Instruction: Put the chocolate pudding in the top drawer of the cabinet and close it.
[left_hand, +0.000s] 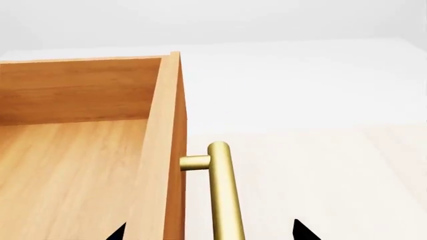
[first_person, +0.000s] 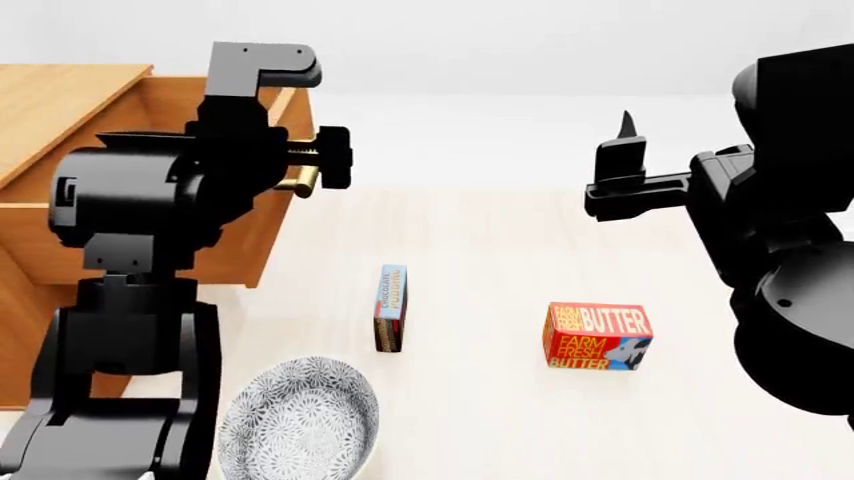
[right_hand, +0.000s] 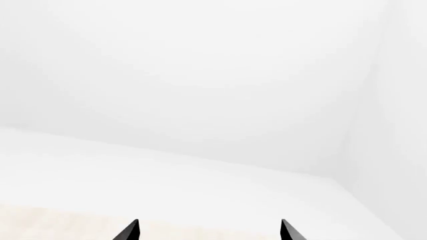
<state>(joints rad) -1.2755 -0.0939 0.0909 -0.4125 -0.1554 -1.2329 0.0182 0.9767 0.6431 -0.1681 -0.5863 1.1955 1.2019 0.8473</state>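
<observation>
the orange-brown wooden top drawer (left_hand: 73, 150) stands open, left gripper (left_hand: 208, 231) spread apart astride its brass bar handle (left_hand: 223, 195); slim brown-and-red chocolate pudding (first_person: 391, 308) stands mid-counter, right gripper (right_hand: 208, 231) apart, high and clear; risk: grabbing the red-orange butter box (first_person: 597, 337) instead

I am seeing the chocolate pudding (first_person: 391, 308) standing on edge on the counter (first_person: 507, 240), light blue lettered edge facing up, dark brown face showing. It is sitting well apart from the cabinet (first_person: 67, 100), out in front of it. The top drawer (left_hand: 80, 150) is standing pulled open, its orange-brown wooden interior bare, its brass bar handle (left_hand: 223, 190) projecting from the front panel.
</observation>
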